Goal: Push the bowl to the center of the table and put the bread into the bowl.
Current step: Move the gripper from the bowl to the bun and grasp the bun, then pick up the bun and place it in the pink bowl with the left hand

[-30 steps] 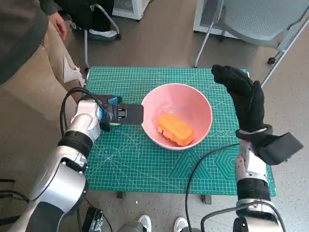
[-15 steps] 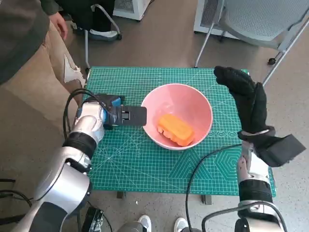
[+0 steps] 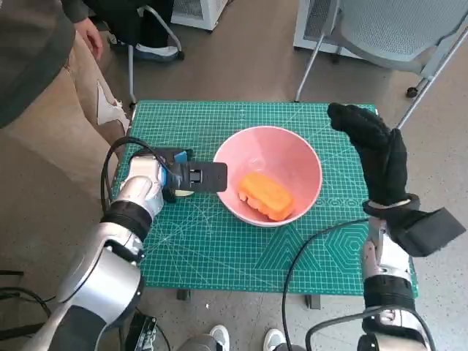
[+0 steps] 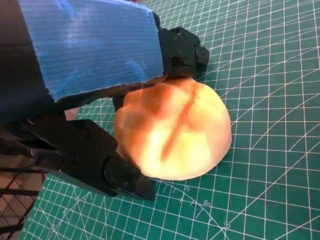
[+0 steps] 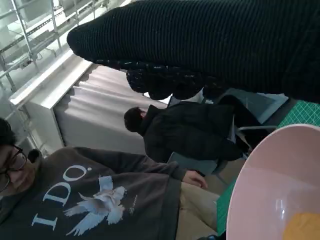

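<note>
A pink bowl (image 3: 269, 184) stands near the middle of the green mat, with an orange oblong bread (image 3: 266, 194) lying inside it. My left hand (image 3: 186, 176) lies low on the mat just left of the bowl, its black wrist mount reaching to the rim. Under it sits a pale round bread roll (image 3: 182, 193). In the left wrist view the roll (image 4: 175, 132) rests on the mat between black fingers (image 4: 181, 51) that close round it from both sides. My gloved right hand (image 3: 374, 150) hangs raised to the right of the bowl, holding nothing. The bowl's rim (image 5: 260, 170) shows in the right wrist view.
The green cutting mat (image 3: 219, 248) covers the small table. A person in tan trousers (image 3: 51, 124) stands close at the table's left, and a grey chair (image 3: 395, 36) is behind the far right corner. Two people (image 5: 100, 190) appear in the right wrist view.
My left hand has slid right across the mat toward the bowl, the roll moving with it. The right hand has barely shifted.
</note>
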Robot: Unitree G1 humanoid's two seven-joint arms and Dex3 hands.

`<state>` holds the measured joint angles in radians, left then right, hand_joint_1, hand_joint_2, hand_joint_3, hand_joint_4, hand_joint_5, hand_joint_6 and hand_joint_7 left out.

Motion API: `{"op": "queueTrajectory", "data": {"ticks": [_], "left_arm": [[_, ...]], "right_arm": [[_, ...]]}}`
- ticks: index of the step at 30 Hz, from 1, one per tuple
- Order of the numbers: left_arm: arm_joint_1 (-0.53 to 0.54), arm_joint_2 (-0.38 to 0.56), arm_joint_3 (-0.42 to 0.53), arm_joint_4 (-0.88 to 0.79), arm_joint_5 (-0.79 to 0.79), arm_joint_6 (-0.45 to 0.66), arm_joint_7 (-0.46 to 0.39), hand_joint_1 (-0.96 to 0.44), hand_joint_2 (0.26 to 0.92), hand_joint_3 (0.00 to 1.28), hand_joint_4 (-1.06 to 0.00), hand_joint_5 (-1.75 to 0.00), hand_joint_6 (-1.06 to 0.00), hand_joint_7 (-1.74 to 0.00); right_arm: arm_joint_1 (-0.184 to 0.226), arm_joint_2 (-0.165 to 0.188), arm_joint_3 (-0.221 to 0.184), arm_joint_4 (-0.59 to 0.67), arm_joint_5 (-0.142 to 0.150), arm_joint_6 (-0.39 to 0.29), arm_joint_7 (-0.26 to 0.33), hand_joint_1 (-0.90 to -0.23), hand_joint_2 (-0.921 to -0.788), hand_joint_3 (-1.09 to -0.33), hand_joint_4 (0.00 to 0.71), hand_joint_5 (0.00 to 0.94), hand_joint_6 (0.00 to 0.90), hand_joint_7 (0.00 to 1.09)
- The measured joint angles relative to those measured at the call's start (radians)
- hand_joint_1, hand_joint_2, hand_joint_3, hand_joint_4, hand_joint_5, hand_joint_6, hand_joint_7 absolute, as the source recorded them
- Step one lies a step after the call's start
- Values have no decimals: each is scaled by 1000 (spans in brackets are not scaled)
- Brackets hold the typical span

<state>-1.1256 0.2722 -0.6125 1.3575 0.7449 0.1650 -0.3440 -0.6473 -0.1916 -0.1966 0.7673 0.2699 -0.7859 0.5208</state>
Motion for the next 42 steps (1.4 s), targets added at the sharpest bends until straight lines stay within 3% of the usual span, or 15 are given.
{"op": "queueTrajectory", "data": {"ticks": [1,2,3,4,6,9,13,17,22,33,37,42], "left_arm": [[0,-1,0,0,1,1,3,-154,820,28,-427,-696,-553,-484],[-2,-1,0,0,1,2,8,-198,840,30,-463,-643,-586,-623],[-3,-2,0,0,1,3,16,-126,869,47,-561,-852,-581,-792],[-4,-3,-1,0,2,4,23,-23,862,66,-608,-907,-523,-754],[-3,-3,-4,0,4,8,60,223,803,195,-711,-1056,-443,-484],[1,-3,-15,0,15,10,109,339,698,443,-705,-1223,-398,-238],[11,-4,-33,-1,33,6,146,376,671,552,-658,-1334,-428,-159],[13,-3,-41,-1,38,0,151,379,727,464,-648,-1329,-508,-166],[13,-3,-39,-1,37,0,148,393,628,665,-626,-1414,-464,-93],[13,3,-9,-1,19,4,139,400,594,704,-654,-1399,-429,-45],[13,8,2,-3,8,5,139,400,592,709,-652,-1402,-487,-72],[13,21,13,-9,-3,0,139,387,689,522,-662,-1335,-622,-214]], "right_arm": [[1,-1,0,-3,0,1,-1,-724,-921,-794,148,5,18,438],[2,-1,0,-5,0,2,-2,-724,-921,-794,148,5,18,438],[2,-1,0,-8,0,4,-4,-722,-921,-793,149,5,19,438],[2,-1,0,-10,0,5,-5,-721,-921,-792,149,5,19,437],[2,-1,0,-14,0,7,-6,-721,-921,-792,150,5,20,437],[3,-2,0,-19,0,11,-8,-720,-921,-792,150,5,21,436],[3,-2,0,-21,0,15,-9,-720,-921,-792,151,5,21,435],[3,-2,0,-21,0,18,-9,-723,-921,-792,151,4,22,434],[3,-2,1,-21,0,22,-13,-730,-921,-792,151,4,22,432],[2,-1,5,-20,0,31,-16,-730,-921,-792,149,2,19,432],[0,-1,7,-17,0,34,-16,-726,-921,-793,149,1,18,433],[-1,0,8,-14,0,34,-16,-716,-921,-795,147,1,15,435]]}}
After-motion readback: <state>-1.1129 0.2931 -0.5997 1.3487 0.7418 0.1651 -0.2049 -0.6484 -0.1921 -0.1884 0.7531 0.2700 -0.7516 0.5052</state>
